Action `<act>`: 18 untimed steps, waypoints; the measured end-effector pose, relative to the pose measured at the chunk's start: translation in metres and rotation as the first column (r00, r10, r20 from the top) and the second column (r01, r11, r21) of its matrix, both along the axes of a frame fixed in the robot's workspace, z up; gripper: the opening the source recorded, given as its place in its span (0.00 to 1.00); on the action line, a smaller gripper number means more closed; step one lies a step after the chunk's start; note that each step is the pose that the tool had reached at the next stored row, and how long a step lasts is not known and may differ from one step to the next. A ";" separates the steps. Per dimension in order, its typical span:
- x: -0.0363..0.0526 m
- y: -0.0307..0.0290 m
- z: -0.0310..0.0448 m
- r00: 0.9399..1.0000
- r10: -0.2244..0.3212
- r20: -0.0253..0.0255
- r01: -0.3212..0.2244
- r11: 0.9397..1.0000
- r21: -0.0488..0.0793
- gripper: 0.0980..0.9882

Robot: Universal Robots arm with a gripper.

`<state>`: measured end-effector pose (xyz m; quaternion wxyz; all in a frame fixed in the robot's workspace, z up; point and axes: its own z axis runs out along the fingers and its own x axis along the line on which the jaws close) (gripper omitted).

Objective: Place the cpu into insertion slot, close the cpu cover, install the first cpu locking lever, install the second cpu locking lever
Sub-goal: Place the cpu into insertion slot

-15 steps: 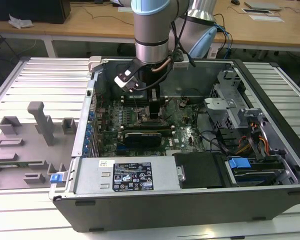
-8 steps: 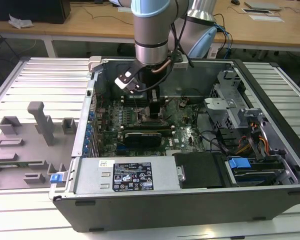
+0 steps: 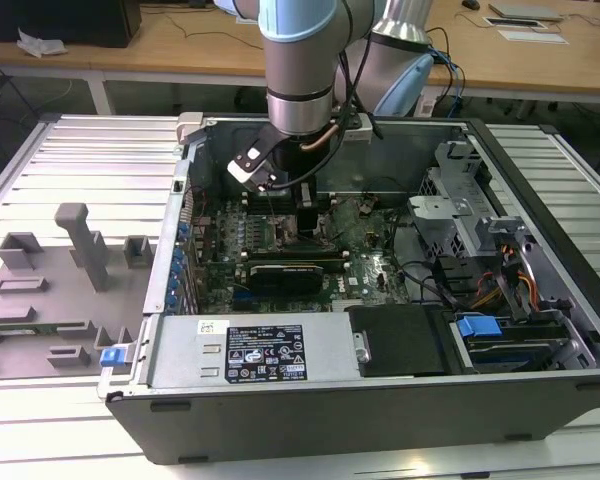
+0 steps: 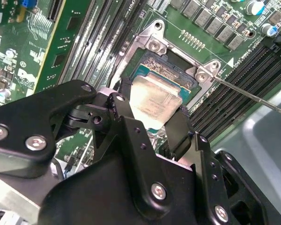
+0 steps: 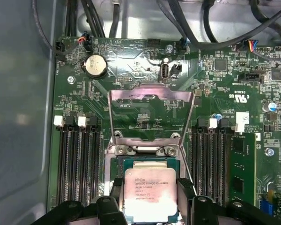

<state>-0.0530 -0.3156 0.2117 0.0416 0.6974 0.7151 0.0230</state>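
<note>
CPU (image 5: pixel 151 197) is clamped in the gripper (image 5: pixel 151 187), one black finger (image 5: pixel 185 187) pressed against each side of the chip, silver-grey top facing up. It's right over the insertion slot (image 5: pixel 131 164), low enough that the slot's dark frame peeks out past the chip's far edge. I can't tell whether it's fully seated.

CPU cover (image 5: pixel 152 96) is swung open, a thin silvery frame standing up off the far side of the slot, green board showing through its square opening. In the second wrist view a thin metal lever (image 4: pixel 253 96) runs out from one corner of the slot, clear of the cover.

Long black memory slots (image 5: pixel 72 164) flank the slot on both sides, and a round coin battery (image 5: pixel 94 65) sits beyond the cover.

Stepping back, the arm reaches straight down into the open computer case (image 3: pixel 380 425). Inside lie the green motherboard (image 3: pixel 370 225), a long black card (image 3: pixel 295 270) just nearer than the gripper, and a blue-tabbed drive bay (image 3: pixel 477 327) at the exterior view's right. On the exterior view's left, outside the case, a grey fixture tray (image 3: pixel 40 300) rests on the slatted table (image 3: pixel 90 150).
</note>
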 end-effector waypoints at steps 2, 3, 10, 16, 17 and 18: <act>-0.0005 0.0002 -0.0013 1.000 -0.011 0.000 0.011 1.000 0.000 0.49; -0.0006 0.0004 -0.0018 1.000 -0.014 0.000 0.014 1.000 0.000 0.49; -0.0019 0.0038 -0.0095 0.999 -0.044 0.000 0.044 0.999 0.000 0.49; -0.0022 0.0042 -0.0115 0.998 -0.057 0.000 0.057 0.998 0.000 0.49; -0.0022 0.0042 -0.0115 0.998 -0.057 0.000 0.057 0.998 0.000 0.49; -0.0022 0.0042 -0.0115 0.999 -0.053 0.000 0.053 0.999 0.000 0.49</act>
